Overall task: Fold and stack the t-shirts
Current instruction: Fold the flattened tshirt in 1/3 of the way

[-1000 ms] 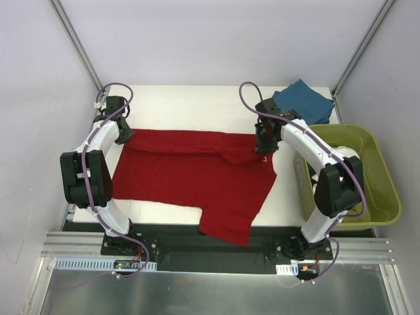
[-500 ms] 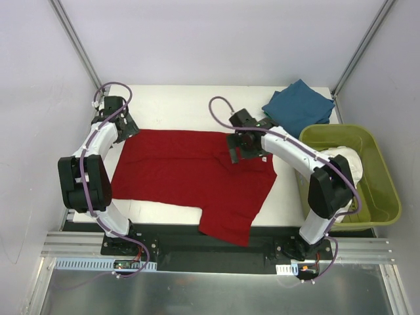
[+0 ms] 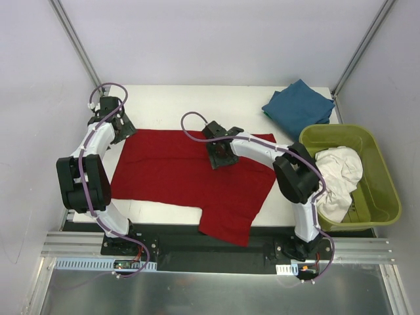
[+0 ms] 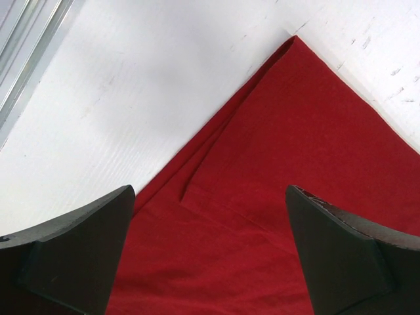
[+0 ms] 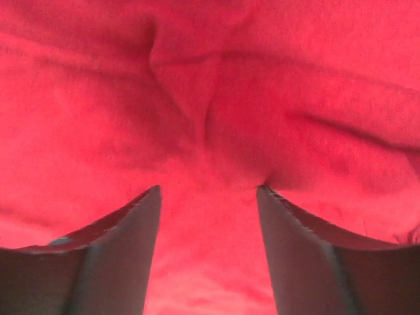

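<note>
White counter (image 3: 184,105): right fingers (image 3: 222,157), open, have swept inward, red t-shirt (image 3: 164,172) bunched beneath; left fingers (image 3: 125,128) open too, so folding has barely begun.

We see the spread t-shirt (image 3: 177,170) on the worktop (image 3: 170,105), centre-left, one flap hanging over the near edge. The folded t-shirt (image 3: 300,105) lies at the rear right corner. At the right edge stands the tub (image 3: 388,197), the bunched t-shirt (image 3: 338,174) inside it.

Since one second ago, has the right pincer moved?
Yes. The right pincer has moved left across the red t-shirt, away from the olive-green tub, which has stayed in place.
</note>
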Robot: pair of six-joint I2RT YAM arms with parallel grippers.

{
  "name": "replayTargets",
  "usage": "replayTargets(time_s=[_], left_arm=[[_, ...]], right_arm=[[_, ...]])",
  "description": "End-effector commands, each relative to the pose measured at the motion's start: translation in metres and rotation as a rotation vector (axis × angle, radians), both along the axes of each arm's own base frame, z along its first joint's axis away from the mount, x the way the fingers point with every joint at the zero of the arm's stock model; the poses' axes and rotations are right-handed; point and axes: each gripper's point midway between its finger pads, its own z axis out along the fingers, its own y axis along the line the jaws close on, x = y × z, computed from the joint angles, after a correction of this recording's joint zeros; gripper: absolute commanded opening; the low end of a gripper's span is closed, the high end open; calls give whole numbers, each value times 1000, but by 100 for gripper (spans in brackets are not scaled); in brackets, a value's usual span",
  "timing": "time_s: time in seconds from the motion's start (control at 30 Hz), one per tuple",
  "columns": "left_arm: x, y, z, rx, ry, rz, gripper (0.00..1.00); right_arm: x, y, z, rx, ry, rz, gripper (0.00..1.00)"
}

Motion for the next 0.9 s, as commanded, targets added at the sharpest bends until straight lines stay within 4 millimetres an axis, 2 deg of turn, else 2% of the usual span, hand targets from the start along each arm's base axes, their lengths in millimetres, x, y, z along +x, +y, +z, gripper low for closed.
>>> replayTargets(time_s=[0.0,0.1,0.13,0.2,0.27,0.3,0.37,0.4,0.53,0.77,0.8,0.87], left_arm=[[-5,4,9,-16,-20,29,99],[-5,5,9,-21,-20,33,99],[-4,6,9,-22,-23,34,99],[-5,6,9,-25,-23,38,99],[-5,7,8,-29,-22,38,99],[-5,6,8,-33,-21,36,99],[-4,5,7,-38,-19,30,99],[-3,5,7,-39,-21,29,99],[-4,6,5,-38,-13,31,99],[-4,6,3,-34,-5,27,99],[-4,6,3,-30,-7,26,99],[-4,6,3,-31,-5,24,99]], right_arm=[[30,9,10,35,-68,-63,55],[33,5,3,26,-52,-78,29],[32,4,5,27,-45,-74,16],[21,3,10,33,-3,-51,8],[9,10,28,78,55,-1,8],[-4,3,33,52,112,14,8],[-14,3,47,65,171,59,8],[-27,-7,49,30,229,67,9],[-48,-7,55,73,360,113,9],[-46,11,41,151,415,137,31],[-43,13,43,163,389,139,40],[-37,10,47,155,329,140,50]])
